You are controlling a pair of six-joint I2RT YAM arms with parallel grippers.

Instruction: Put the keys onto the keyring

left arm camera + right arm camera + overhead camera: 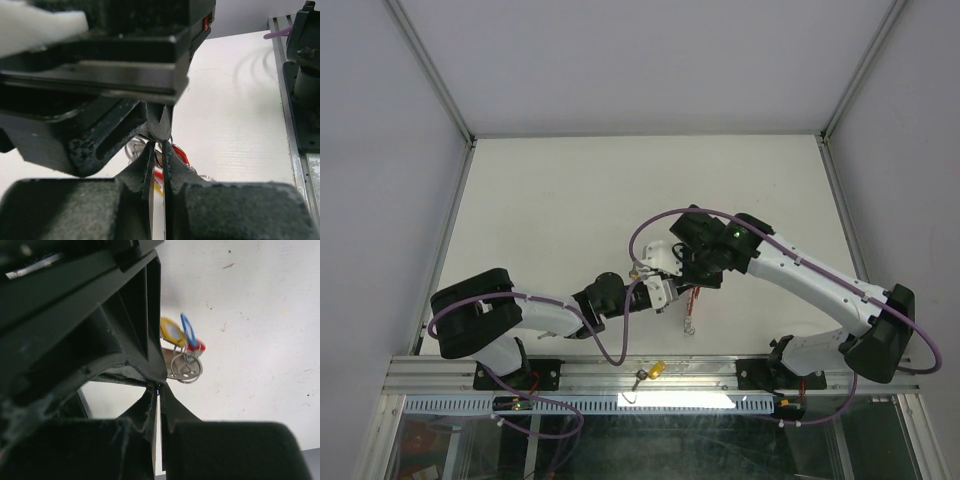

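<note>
The keyring [691, 306], a red band with silver rings at its lower end, hangs just under the spot where my two grippers meet tip to tip above the table's near middle. My left gripper [159, 150] is shut on a thin dark wire ring, with red [181, 155] and yellow bits of the keyring close behind its fingers. My right gripper [159, 391] is shut, pinching something thin at its very tips. Beside those tips hang a silver ring [186, 368] and keys with a yellow tag [172, 333] and a blue tag [188, 330]. In the top view, the left gripper [667, 291] and the right gripper [687, 282] almost touch.
One loose key with a yellow tag [650, 371] lies on the metal rail [470, 375] at the table's near edge, between the arm bases. Grey walls enclose the white table [560, 200] on three sides. The right arm's base [305, 75] stands at the right of the left wrist view.
</note>
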